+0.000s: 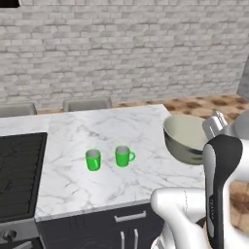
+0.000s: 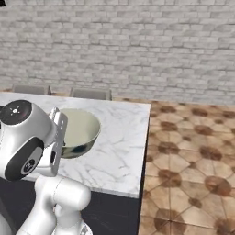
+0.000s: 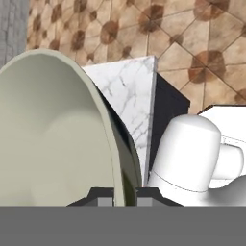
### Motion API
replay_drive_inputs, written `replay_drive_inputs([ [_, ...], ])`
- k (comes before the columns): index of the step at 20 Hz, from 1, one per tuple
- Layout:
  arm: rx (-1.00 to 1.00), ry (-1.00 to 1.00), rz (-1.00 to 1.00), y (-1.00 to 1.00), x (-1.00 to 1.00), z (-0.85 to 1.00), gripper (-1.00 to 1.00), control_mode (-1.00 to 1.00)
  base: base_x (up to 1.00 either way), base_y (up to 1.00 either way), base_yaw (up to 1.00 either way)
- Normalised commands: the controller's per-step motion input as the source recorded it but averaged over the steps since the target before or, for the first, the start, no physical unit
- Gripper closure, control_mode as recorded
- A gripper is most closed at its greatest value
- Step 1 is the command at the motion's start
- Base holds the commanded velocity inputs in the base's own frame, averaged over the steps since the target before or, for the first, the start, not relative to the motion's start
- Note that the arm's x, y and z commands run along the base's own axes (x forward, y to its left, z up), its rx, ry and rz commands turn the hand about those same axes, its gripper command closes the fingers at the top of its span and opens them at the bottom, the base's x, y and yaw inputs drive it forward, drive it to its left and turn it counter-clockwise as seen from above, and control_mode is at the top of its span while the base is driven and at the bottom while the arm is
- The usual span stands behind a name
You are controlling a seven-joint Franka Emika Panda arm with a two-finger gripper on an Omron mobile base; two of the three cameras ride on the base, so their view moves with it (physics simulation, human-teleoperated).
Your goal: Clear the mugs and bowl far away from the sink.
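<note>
Currently end effector pinching bowl rim, bowl tilted, lifted over table right edge. Thin rim pinch: may slip, drop to floor. Mugs mid-table, left.

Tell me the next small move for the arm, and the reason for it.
Probably lower the bowl onto the marble counter and release. The gripper is shut on its rim, holding it tilted above the counter's right end, away from both mugs.
</note>
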Motion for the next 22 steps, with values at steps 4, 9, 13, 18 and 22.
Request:
replay_drive_inputs([
  [4,0.0,0.0,0.0,0.0,0.0,0.0,1.0,1.0,0.32,-0.18,-0.23],
  [9,0.0,0.0,0.0,0.0,0.0,0.0,1.0,1.0,0.25,-0.08,-0.26],
  [13,0.0,0.0,0.0,0.0,0.0,0.0,1.0,1.0,0.28,0.0,-0.33],
  [18,0.0,0.0,0.0,0.0,0.0,0.0,1.0,1.0,0.19,0.0,-0.36],
  [22,0.02,0.0,-0.04,0.0,0.08,-0.09,1.0,-1.0,0.12,0.0,-0.23],
])
